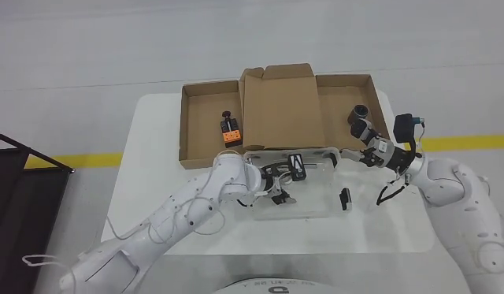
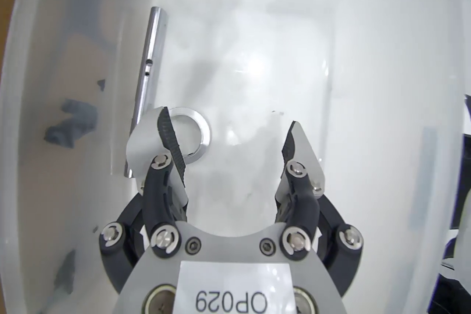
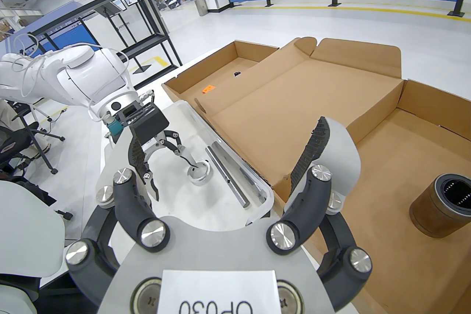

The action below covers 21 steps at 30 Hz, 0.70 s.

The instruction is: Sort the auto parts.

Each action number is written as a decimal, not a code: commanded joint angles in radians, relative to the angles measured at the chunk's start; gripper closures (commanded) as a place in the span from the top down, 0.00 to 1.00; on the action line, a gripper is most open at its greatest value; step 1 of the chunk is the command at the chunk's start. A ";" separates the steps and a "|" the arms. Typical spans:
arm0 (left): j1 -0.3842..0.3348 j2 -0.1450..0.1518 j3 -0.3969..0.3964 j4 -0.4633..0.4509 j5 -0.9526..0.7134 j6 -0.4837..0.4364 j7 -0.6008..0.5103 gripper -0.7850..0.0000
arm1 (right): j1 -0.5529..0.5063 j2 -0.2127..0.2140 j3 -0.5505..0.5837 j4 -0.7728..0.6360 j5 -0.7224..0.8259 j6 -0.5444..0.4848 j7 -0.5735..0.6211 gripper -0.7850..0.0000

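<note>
1. Cardboard box (image 1: 279,97): an orange part (image 1: 229,128) lies in one end compartment and a dark cylinder (image 3: 439,205) in the other, so sorting looks partly done.
2. A metal ring (image 2: 204,131) and a steel rod (image 2: 149,72) lie unsorted in the clear tray (image 1: 315,203).
3. The left gripper (image 2: 229,119) is in the tray, jaws wide, with one finger at the ring.
4. The right gripper (image 3: 228,133) hangs spread and empty near the cylinder's compartment.

Left gripper (image 2: 228,120), right gripper (image 3: 228,129), both spread

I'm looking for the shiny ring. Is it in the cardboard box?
No, the ring lies in the clear tray beside the metal rod, outside the cardboard box.
</note>
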 commanded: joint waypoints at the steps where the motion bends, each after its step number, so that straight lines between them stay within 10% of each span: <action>1: -0.002 0.000 -0.003 0.003 -0.025 -0.007 -0.012 0.76 | 0.000 0.000 0.000 0.000 0.000 0.000 0.000 1.00; 21: -0.004 -0.016 0.025 0.027 -0.040 -0.055 0.010 0.89 | 0.000 0.000 0.000 0.000 0.000 0.000 0.000 1.00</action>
